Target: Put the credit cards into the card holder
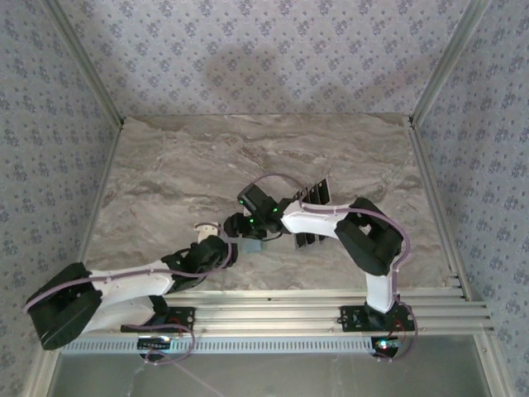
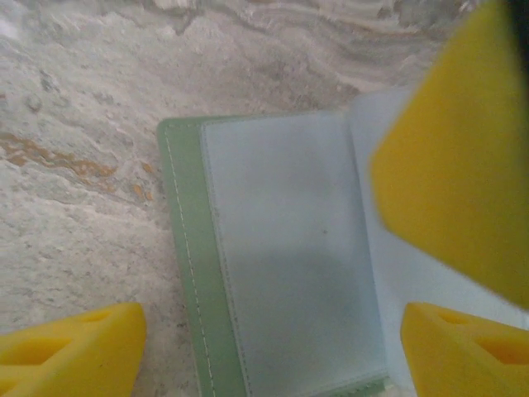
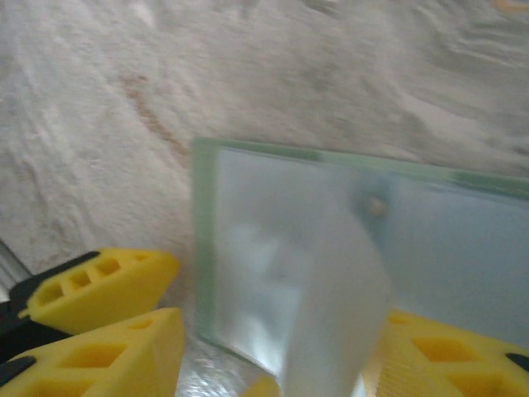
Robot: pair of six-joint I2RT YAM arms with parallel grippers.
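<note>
The card holder [image 2: 281, 248] lay open and flat on the marble worktop [image 2: 83, 165], its sage-green stitched edge to the left and its clear pockets facing up. The left gripper [image 2: 273, 331] hung directly over it, released. Its jaws were spread wide: one yellow finger was over bare worktop just beside the green edge, and the other was over the inner pocket. Neither finger was pinching anything.

A blurred yellow finger [image 2: 463, 165] of the right gripper [image 3: 285, 331] sat over the holder's far right side. In the right wrist view, that gripper's jaws also stood apart, low over the holder's near edge. A clear sleeve flap [image 3: 331, 298] stood up between them, against the right-hand finger, and was not clamped.

In the top view, the dark credit cards [image 1: 318, 192] lay in a row just beyond the holder, partly hidden by the right arm.
</note>
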